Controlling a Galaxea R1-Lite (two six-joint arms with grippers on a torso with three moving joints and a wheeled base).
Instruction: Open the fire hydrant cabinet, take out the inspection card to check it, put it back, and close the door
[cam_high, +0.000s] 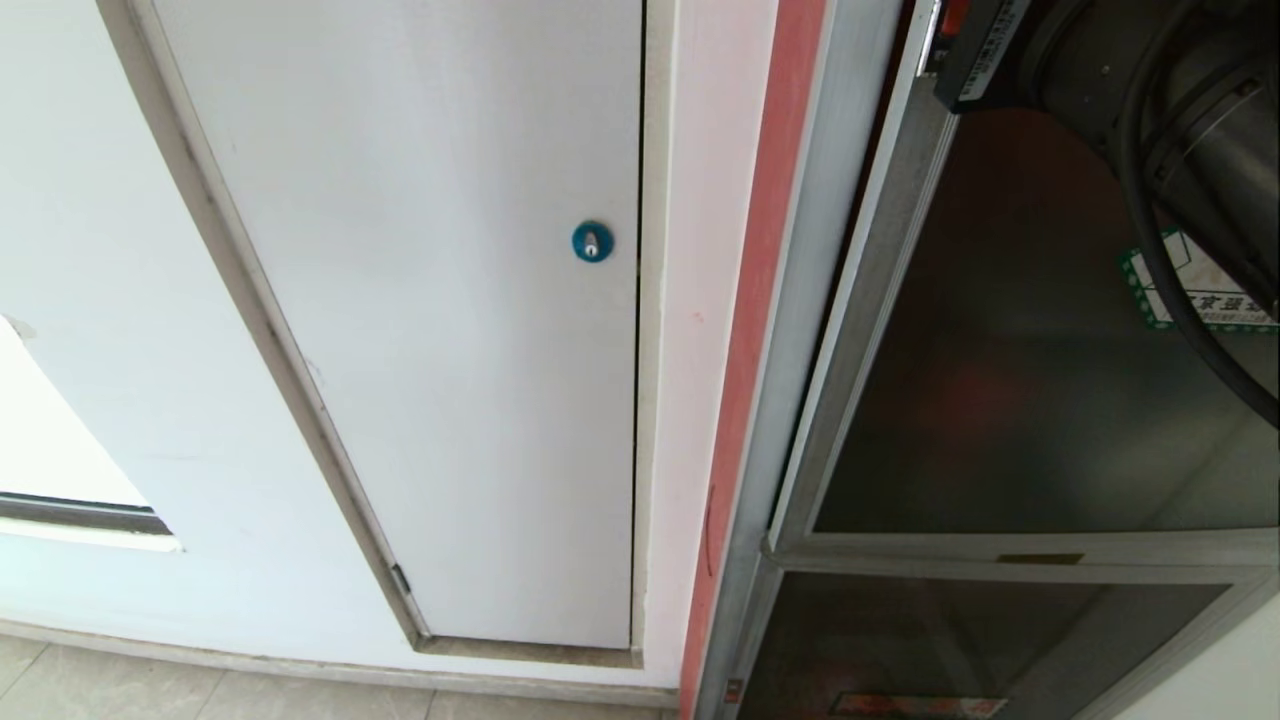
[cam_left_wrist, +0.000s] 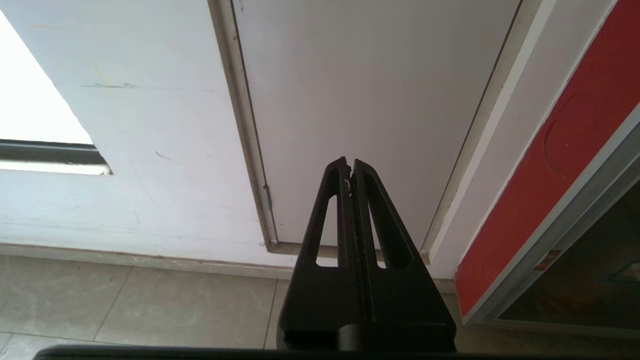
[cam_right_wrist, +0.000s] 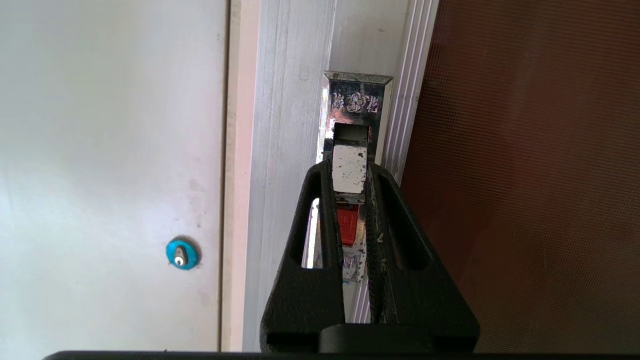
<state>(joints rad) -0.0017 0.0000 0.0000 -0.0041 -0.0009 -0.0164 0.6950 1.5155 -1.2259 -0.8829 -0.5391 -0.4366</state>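
Chrome latch tab (cam_right_wrist: 349, 170) pinched between right claw (cam_right_wrist: 350, 172) fingers, long axis upright along silver frame of door (cam_right_wrist: 525, 175) on fire hydrant cabinet (cam_high: 800, 330). Left claw (cam_left_wrist: 349, 167) clenched empty, farther off, facing white panel (cam_left_wrist: 370, 100).
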